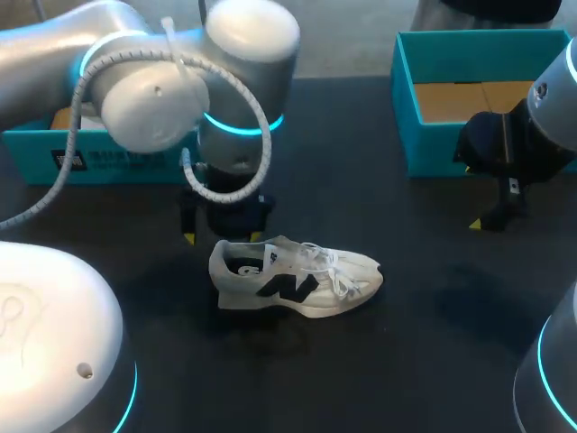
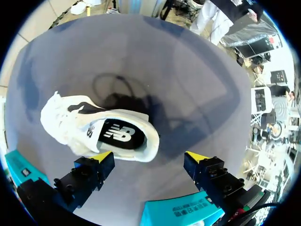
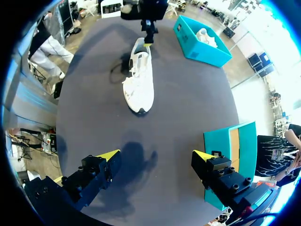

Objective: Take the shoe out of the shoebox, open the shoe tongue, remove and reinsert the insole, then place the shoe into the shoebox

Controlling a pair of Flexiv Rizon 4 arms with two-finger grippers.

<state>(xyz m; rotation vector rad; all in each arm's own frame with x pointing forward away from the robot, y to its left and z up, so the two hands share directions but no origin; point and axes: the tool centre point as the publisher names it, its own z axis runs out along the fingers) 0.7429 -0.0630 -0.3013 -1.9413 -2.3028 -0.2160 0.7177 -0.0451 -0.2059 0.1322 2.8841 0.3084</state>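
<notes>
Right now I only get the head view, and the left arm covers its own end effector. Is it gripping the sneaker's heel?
Observer: No. The left wrist view shows the left end effector open, with the heel of the white sneaker just ahead of it, ungripped.
Operator: Is the insole in?
Observer: Yes, a black insole sits inside the shoe's opening.
Operator: What's in the box behind that arm?
Observer: The right wrist view shows another white shoe lying in that teal shoebox.
</notes>
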